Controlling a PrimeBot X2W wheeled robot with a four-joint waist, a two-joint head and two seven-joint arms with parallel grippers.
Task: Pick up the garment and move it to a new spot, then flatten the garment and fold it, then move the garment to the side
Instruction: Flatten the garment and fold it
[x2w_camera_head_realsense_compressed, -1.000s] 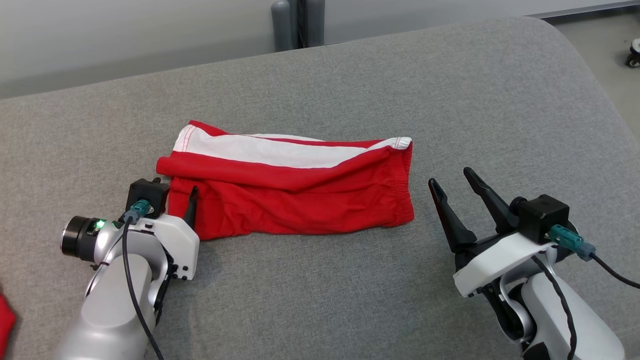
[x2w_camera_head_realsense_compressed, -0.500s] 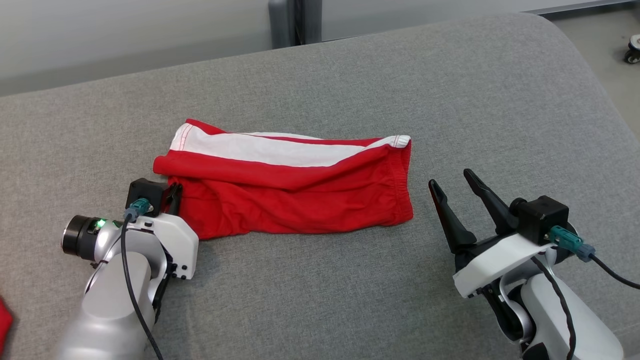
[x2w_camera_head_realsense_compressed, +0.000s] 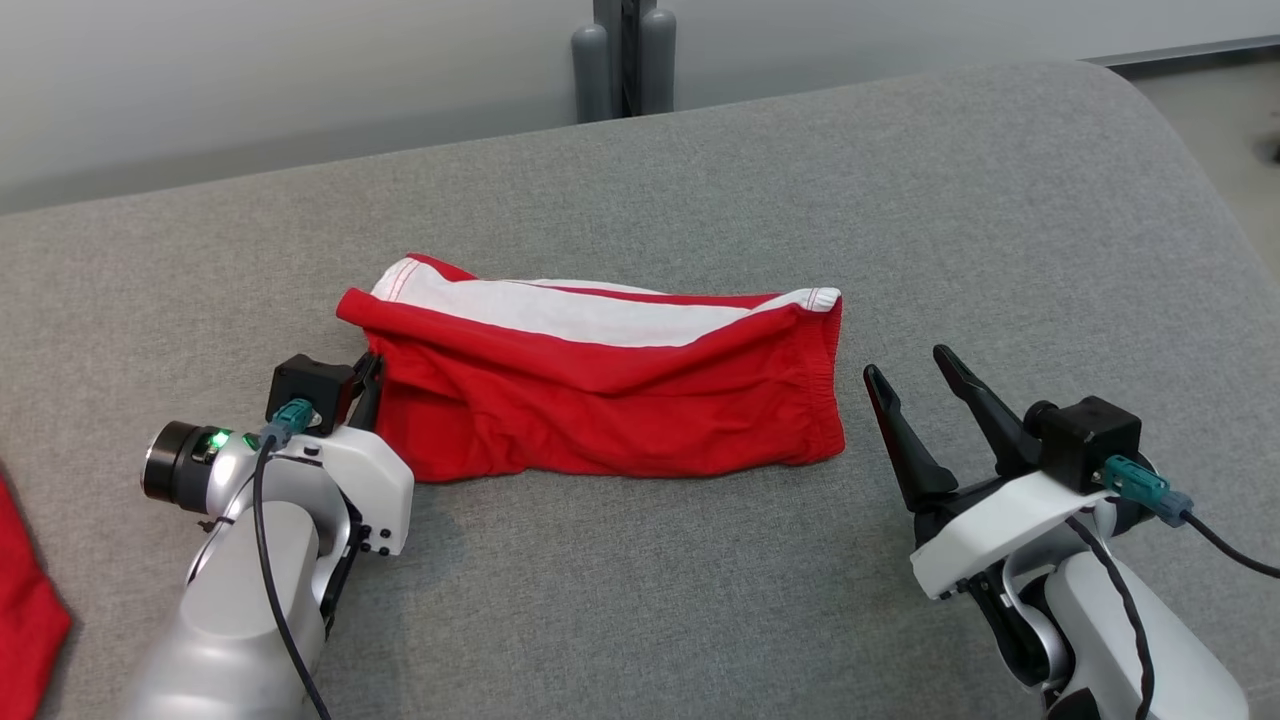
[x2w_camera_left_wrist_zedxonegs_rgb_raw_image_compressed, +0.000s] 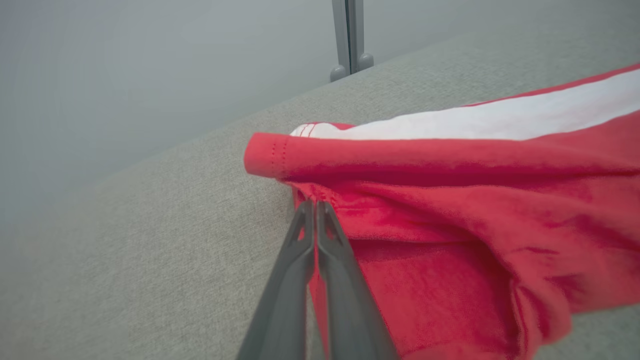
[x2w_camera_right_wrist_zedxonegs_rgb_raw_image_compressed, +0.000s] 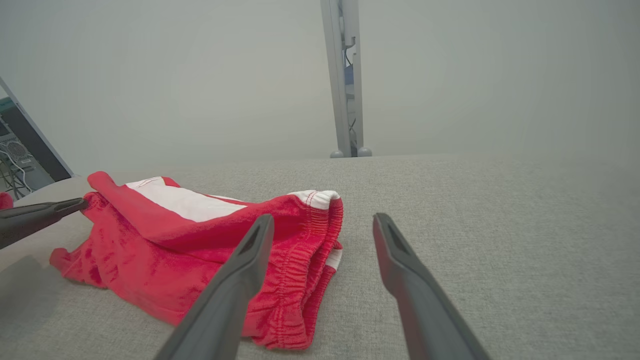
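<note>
Red garment (x2w_camera_head_realsense_compressed: 610, 400) with a white panel, folded lengthwise, near the middle of the grey bench (x2w_camera_head_realsense_compressed: 700, 580). At its left end, left gripper (x2w_camera_head_realsense_compressed: 368, 385): fingers pressed together, pinching the lower layer's hem. Just beyond its right end, clear of the cloth, right gripper (x2w_camera_head_realsense_compressed: 905, 361): fingers spread wide, holding nothing.

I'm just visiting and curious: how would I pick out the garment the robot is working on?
Look at the big grey table. Near its middle lie red shorts. Unlike what shows of the other red cloth at the far left, they carry a broad white stripe, and the left gripper pinches their end.
</note>
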